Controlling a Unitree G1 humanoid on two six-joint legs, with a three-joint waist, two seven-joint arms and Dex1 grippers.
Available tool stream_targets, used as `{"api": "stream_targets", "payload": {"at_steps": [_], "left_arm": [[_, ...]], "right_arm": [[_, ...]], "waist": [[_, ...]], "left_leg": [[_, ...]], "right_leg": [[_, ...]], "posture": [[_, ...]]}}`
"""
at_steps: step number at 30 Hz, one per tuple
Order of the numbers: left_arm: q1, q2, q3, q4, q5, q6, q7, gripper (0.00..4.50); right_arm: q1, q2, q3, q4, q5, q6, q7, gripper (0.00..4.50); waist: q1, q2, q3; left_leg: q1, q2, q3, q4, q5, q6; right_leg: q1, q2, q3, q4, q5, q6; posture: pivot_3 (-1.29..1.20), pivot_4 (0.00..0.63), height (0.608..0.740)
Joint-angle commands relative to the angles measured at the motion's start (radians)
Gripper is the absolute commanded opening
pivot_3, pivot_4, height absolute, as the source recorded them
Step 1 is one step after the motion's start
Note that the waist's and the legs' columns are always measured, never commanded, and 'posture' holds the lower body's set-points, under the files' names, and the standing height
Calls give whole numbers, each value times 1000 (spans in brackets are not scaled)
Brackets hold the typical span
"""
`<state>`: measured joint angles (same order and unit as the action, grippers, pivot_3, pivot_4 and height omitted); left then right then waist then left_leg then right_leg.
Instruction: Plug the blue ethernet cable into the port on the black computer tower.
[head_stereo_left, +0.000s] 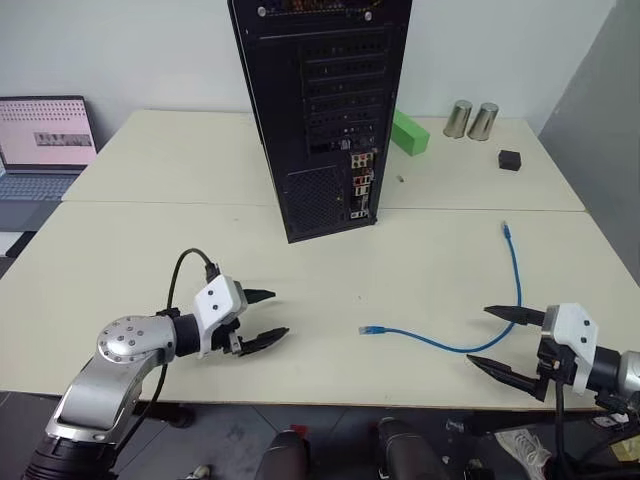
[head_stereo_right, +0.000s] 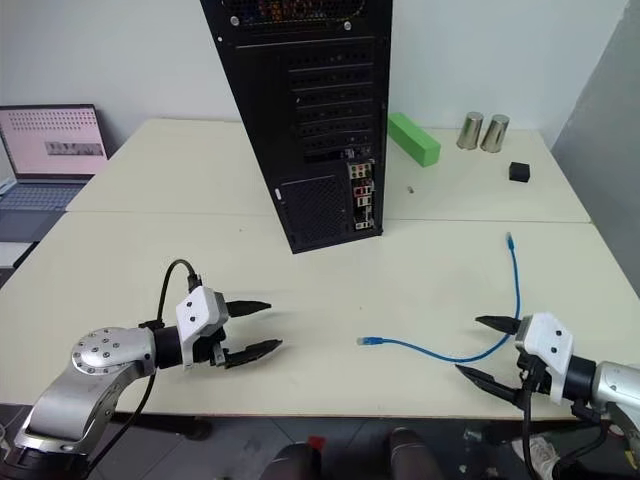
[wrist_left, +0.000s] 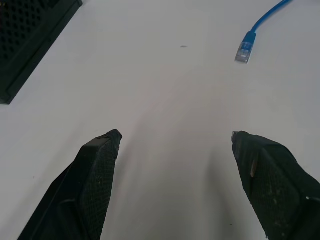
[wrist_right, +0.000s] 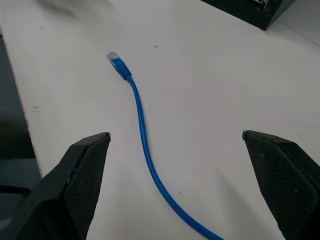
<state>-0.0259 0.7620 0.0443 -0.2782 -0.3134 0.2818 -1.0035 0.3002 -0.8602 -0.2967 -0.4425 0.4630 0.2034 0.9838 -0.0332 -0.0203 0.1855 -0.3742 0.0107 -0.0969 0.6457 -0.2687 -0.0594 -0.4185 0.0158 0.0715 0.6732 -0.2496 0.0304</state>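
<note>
Left eye view shows the blue ethernet cable (head_stereo_left: 478, 340) lying loose on the counter (head_stereo_left: 150, 250), curving from one plug pointing left near the front edge to the other pointing away, right of the black computer tower (head_stereo_left: 320, 110). Its rear connector strip faces the robot; the port cannot be singled out, and the tower's top is cropped. Left pincer (head_stereo_left: 262, 318) and right pincer (head_stereo_left: 500, 340) both gape wide, holding nothing, the cable passing between the right one's fingers.

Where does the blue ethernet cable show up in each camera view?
Left eye: blue ethernet cable, lower right on the table.
Right eye, lower right.
Left wrist: plug end, upper right.
Right wrist, running through the centre.
Shared landmark: black computer tower.
</note>
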Motion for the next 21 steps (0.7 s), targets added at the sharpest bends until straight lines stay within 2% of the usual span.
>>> {"api": "stream_targets", "payload": {"at_steps": [1,11,21], "left_arm": [[-6,3,5,-50,-32,-8,-17,3795],[-1,10,-38,-78,13,-1,-9,3795],[-6,21,-96,-83,42,-41,-44,3795]], "right_arm": [[-10,-3,-1,-37,-1,-8,12,4492],[-49,17,55,-51,-29,19,-27,4492],[-257,73,327,-27,-131,137,-86,4492]], "waist": [[0,0,0],[0,0,0],[-1,-1,0]], "left_leg": [[0,0,0,0,0,0],[0,0,0,0,0,0],[0,0,0,0,0,0]], "right_leg": [[0,0,0,0,0,0],[0,0,0,0,0,0],[-1,0,0,0,0,0]], "posture": [[0,150,740],[0,150,740],[0,150,740]]}}
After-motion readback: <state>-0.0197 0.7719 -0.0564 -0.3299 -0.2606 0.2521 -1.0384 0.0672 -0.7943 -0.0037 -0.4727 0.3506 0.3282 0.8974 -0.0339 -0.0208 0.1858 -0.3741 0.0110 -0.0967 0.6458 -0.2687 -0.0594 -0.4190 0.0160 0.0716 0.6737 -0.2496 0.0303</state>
